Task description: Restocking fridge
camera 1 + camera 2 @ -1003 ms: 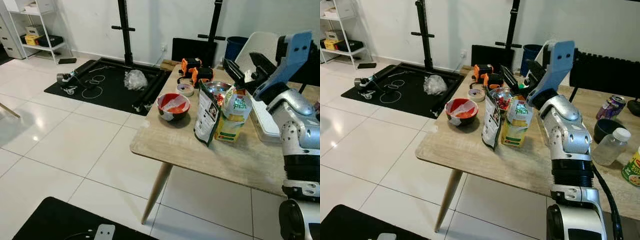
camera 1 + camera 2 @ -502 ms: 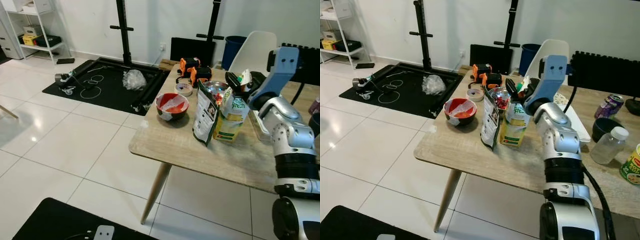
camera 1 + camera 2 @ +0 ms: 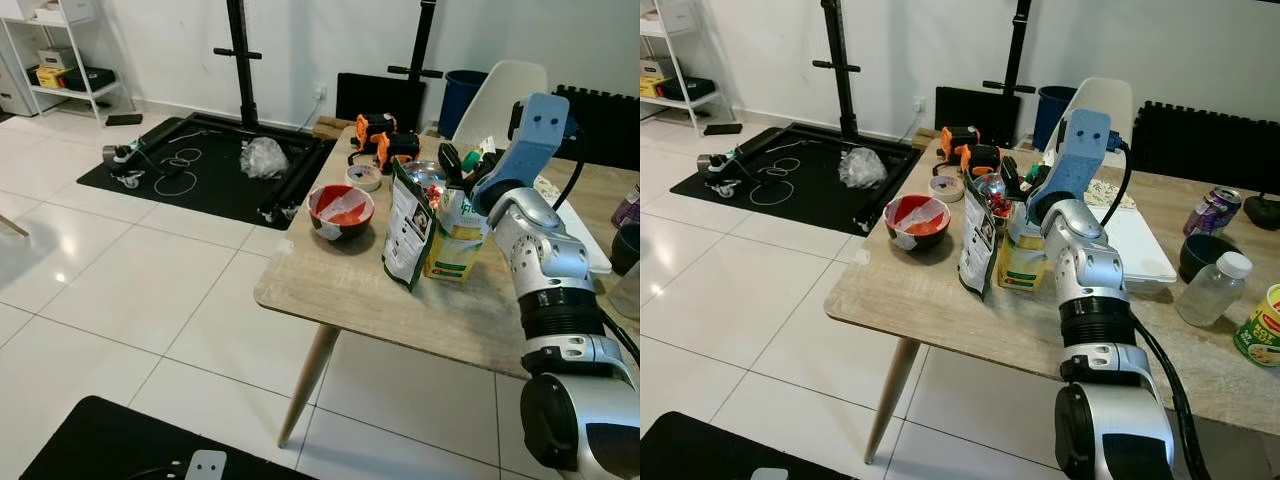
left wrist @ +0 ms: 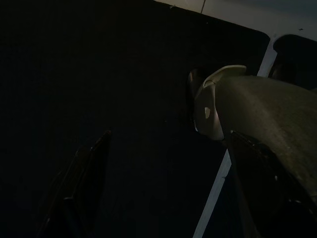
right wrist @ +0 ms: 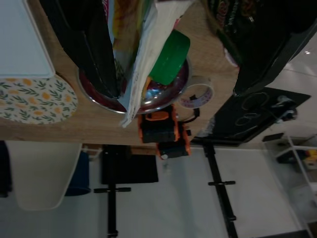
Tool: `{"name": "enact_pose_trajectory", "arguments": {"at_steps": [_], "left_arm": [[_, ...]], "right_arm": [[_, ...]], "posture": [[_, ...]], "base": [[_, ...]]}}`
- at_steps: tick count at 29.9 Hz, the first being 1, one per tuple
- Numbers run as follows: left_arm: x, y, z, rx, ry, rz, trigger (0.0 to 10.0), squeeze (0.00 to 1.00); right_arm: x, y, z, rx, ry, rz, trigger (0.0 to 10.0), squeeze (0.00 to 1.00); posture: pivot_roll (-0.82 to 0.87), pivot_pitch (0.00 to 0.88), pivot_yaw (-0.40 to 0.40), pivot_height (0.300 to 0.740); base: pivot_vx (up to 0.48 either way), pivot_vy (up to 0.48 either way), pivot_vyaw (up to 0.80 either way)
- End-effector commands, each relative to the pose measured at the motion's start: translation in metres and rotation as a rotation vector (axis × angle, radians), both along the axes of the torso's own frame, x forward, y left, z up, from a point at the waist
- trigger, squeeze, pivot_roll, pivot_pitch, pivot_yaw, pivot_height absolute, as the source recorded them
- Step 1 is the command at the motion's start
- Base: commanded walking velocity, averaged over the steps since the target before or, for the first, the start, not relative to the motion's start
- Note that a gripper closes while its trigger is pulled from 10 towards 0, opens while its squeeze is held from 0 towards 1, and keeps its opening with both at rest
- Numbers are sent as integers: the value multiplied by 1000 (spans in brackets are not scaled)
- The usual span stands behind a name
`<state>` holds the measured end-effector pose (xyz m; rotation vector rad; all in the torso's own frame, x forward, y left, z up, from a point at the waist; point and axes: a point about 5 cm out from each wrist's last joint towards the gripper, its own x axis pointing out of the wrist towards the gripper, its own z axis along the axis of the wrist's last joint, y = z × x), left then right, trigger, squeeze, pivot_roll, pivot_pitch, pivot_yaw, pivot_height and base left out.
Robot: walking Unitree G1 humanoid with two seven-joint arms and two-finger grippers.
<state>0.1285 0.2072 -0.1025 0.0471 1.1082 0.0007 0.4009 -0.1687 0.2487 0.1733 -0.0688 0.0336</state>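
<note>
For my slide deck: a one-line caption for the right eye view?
Right gripper open around the top of a juice carton on a cluttered wooden table.

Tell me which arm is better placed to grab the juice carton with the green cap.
Right. The right gripper is already at the top of the yellow juice carton, its open fingers straddling the green cap. The left arm hangs idle.

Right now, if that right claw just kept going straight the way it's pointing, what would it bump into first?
The right gripper already straddles the juice carton's top, fingers open. Beyond it the metal bowl probably comes first, then the orange tool, though depth is hard to judge.
</note>
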Motion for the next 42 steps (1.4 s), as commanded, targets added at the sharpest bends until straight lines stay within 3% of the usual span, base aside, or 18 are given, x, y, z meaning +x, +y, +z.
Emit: {"name": "enact_pose_trajectory", "arguments": {"at_steps": [1, 23, 24, 25, 26, 27, 37, 42], "left_arm": [[-10, -6, -4, -16, 37, -7, 10000, 0], [-17, -8, -7, -25, 49, 11, 10000, 0], [-17, -8, -6, -25, 49, 11, 10000, 0], [-17, -8, -6, -25, 49, 11, 10000, 0], [-17, -8, -6, -26, 48, 11, 10000, 0], [-15, -10, -6, -29, 43, 10, 10000, 0], [-12, -13, -6, -37, 36, 6, 10000, 0], [-18, -10, -7, -31, 46, 7, 10000, 0]], "right_arm": [[4, 4, -2, -15, 20, -16, 10000, 0], [9, -14, -13, -36, 56, -160, 10000, 0], [10, -15, -12, -33, 54, -162, 6549, 0], [10, -15, -12, -33, 54, -162, 6549, 0], [10, -16, -12, -32, 50, -164, 1529, 0], [10, -17, -10, -29, 41, -164, 0, 0], [11, -18, -7, -13, 27, -155, 0, 0], [11, -19, -6, -5, 23, -147, 0, 0]], "posture": [[-5, 28, -81, 740], [-8, 44, -101, 740], [-10, 43, -102, 740], [-10, 43, -102, 740], [-11, 43, -102, 740], [-13, 41, -104, 740], [-18, 38, -100, 740], [-19, 39, -98, 740]], "base": [[0, 0, 0], [0, 0, 0], [0, 0, 0], [0, 0, 0], [0, 0, 0], [0, 0, 0], [0, 0, 0], [0, 0, 0]]}}
